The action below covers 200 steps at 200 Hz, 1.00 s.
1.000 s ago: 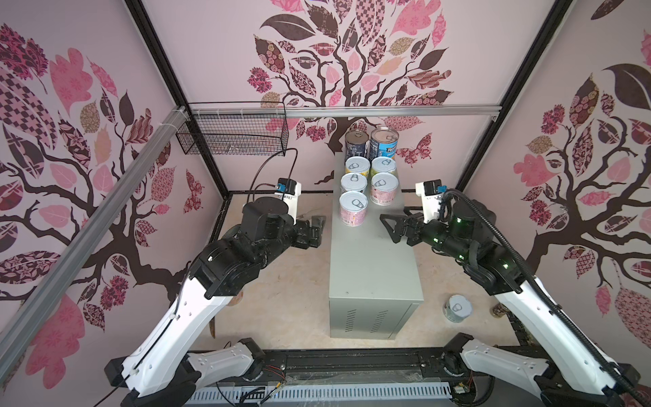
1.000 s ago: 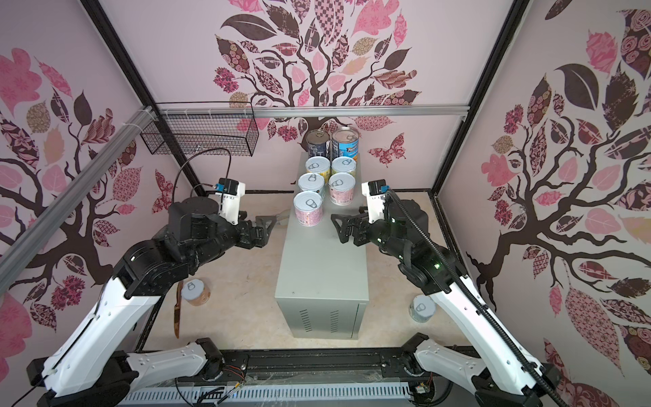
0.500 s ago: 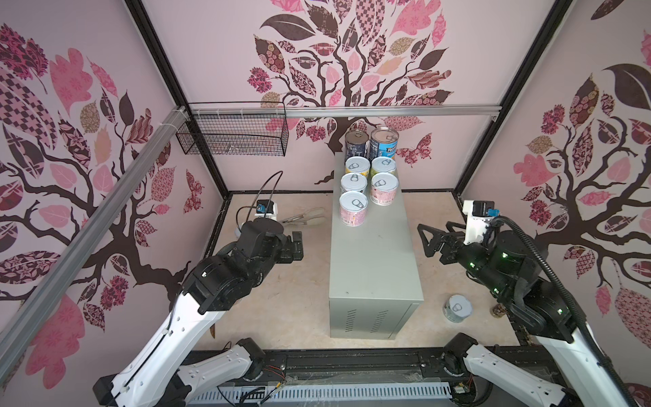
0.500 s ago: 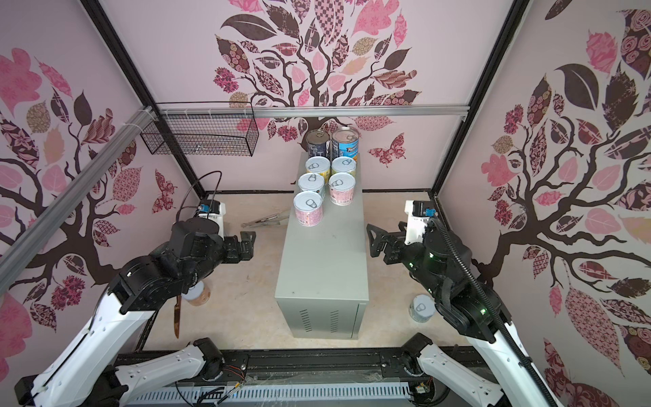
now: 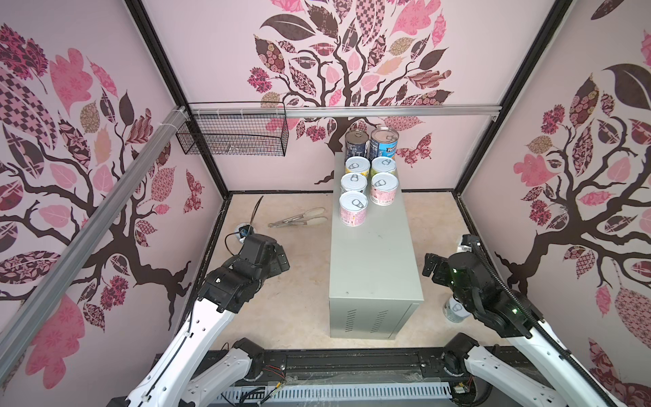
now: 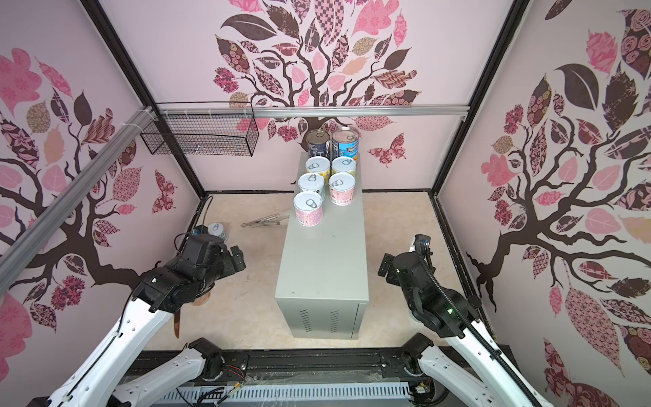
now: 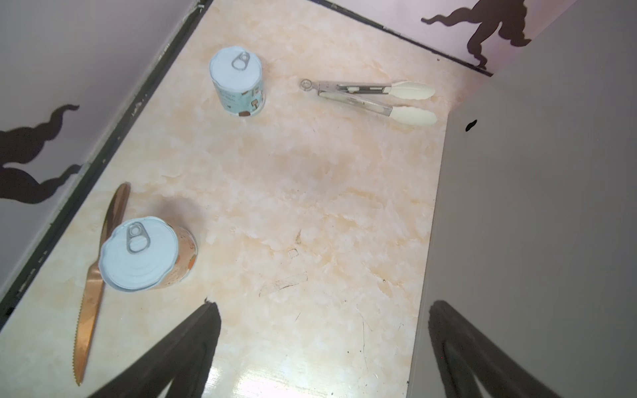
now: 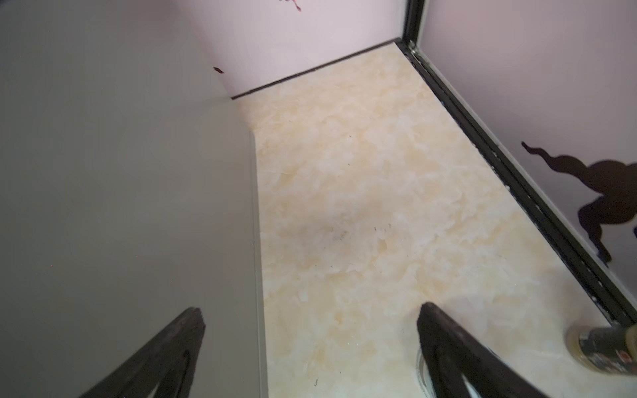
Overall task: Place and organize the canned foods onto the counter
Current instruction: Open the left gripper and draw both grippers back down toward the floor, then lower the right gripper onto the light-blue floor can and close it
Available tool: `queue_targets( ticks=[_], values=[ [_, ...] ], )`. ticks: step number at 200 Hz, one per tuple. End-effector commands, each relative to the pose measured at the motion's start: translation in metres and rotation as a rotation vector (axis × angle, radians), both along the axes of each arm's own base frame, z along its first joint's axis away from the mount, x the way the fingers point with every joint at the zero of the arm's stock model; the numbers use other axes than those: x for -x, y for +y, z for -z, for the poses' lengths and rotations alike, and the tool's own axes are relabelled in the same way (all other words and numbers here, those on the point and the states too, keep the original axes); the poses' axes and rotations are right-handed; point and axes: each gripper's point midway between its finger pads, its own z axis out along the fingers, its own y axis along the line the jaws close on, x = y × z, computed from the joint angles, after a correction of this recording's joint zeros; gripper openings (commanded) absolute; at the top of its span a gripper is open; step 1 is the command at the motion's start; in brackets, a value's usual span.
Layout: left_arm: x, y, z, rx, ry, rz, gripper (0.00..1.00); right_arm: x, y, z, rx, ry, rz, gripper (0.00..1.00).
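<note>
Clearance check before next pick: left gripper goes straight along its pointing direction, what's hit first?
The left gripper would likely meet bare floor first, between the orange can and the counter; depth is unclear.

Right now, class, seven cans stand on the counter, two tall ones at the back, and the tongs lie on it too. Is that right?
Not quite: the tongs lie on the floor beside the counter, as the left wrist view shows. Seven cans do stand on the counter, two tall ones at the back.
</note>
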Motion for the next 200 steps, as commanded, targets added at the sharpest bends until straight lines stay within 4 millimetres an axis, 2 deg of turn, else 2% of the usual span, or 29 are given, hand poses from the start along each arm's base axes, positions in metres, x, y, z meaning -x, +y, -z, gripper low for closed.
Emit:
queue_targets(
  ticks=[1, 22, 42, 55, 87, 123, 200],
  values=[
    [0.0, -0.002, 0.029, 0.04, 0.05, -0.047, 0.98, 0.011, -0.021, 0.019, -0.013, 0.035, 0.14, 1.0],
    [0.003, -0.003, 0.053, 0.024, 0.119, -0.055, 0.98, 0.018, -0.03, 0.045, -0.007, 0.097, 0.204, 1.0],
    [0.006, -0.01, 0.069, 0.04, 0.156, -0.032, 0.98, 0.019, -0.042, 0.047, 0.013, 0.116, 0.291, 1.0],
    [0.005, -0.015, 0.075, 0.058, 0.152, -0.007, 0.98, 0.021, -0.052, 0.055, 0.002, 0.159, 0.357, 1.0],
    [0.006, -0.023, 0.073, 0.084, 0.117, 0.039, 0.98, 0.03, -0.076, 0.094, -0.071, 0.301, 0.509, 1.0],
    [0.009, -0.034, 0.061, 0.113, 0.075, 0.095, 0.98, 0.038, -0.09, 0.103, -0.043, 0.357, 0.639, 1.0],
    [0.019, -0.052, 0.055, 0.21, 0.042, 0.189, 0.98, 0.055, -0.105, 0.13, -0.066, 0.409, 0.801, 1.0]
  ],
)
